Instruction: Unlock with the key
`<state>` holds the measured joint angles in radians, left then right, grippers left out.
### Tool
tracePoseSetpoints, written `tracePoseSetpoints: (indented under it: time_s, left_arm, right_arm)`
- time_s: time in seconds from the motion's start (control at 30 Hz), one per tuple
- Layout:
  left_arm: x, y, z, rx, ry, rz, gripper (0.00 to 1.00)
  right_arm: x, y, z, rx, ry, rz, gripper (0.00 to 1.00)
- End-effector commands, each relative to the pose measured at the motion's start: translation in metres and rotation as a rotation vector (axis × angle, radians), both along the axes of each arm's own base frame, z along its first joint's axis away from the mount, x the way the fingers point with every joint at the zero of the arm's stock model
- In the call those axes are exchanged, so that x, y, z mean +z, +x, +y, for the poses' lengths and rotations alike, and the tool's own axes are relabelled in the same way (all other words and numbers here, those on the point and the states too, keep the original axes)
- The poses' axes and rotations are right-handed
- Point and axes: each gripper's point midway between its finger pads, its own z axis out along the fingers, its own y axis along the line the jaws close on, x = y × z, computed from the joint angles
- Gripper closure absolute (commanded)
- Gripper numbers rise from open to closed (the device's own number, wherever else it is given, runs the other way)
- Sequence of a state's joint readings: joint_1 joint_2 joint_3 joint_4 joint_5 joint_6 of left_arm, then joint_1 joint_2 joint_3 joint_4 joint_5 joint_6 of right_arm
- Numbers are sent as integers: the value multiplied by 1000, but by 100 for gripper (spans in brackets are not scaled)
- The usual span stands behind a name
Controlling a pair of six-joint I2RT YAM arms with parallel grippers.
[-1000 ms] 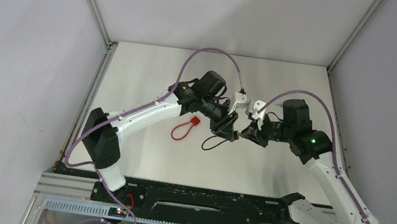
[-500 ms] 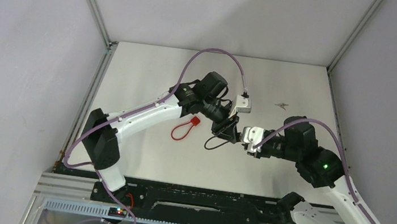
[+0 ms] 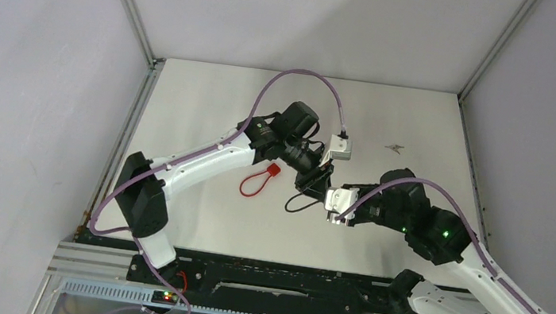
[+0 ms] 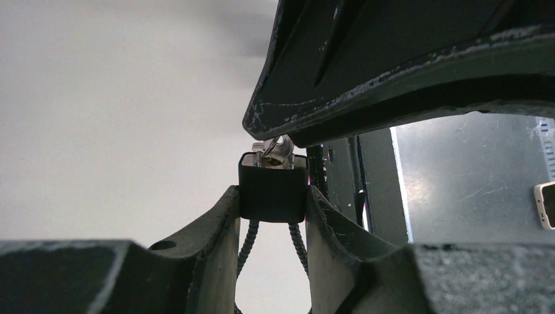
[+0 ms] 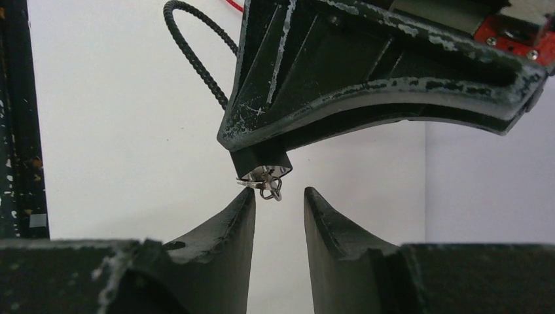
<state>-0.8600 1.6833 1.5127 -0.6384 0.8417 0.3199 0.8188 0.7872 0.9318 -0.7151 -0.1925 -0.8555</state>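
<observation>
Red cable loop [image 3: 255, 180] with a small red tag, flat on the white table [image 3: 209, 108], well left of the black padlock [image 4: 273, 193]; nothing touches it.
Black braided cable [image 5: 196, 62], both ends running into the padlock's underside; its loop hangs down and left of the padlock in the top view.
Left gripper [image 3: 318, 184], closed tight on the padlock; the left wrist view shows one finger pressed against each flat side of the body, padlock raised off the table, keyhole end pointing away from the wrist.
Silver key [image 4: 276, 152], seated in the padlock's outer end, with a small wire ring [image 5: 267, 188] hanging from it.
Right gripper [image 5: 278, 196], immediately right of the padlock in the top view and facing it; jaws parted by a narrow gap, gripping nothing; the key ring sits just over the gap, close to one fingertip; whether it touches cannot be told.
Small grey metal piece [image 3: 395, 147], lying alone on the table, far right of the padlock and behind it; too small to identify.
</observation>
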Motion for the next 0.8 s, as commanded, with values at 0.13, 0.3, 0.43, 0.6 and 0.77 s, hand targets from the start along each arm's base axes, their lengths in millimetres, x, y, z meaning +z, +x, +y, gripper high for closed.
tracePoseSetpoints:
  time_s: [0.13,0.3,0.43,0.6,0.77]
  left_arm:
    - [17,-1,-5,-37,-55,-33,100]
    - [18,-2,-5,-41,-55,-34,100]
    - [18,-2,-5,-44,-55,-31,100]
    - [18,-3,-4,-48,-54,-33,100]
    - [18,-3,-4,-48,-55,-32,100]
  right_arm:
    - [10,12,6,-16,-23,-98,68]
    - [8,12,7,-10,-35,-104,70]
    - [5,10,10,4,-48,-97,71]
    - [-2,6,11,28,-77,-89,71]
    - [-6,5,11,35,-102,-85,80]
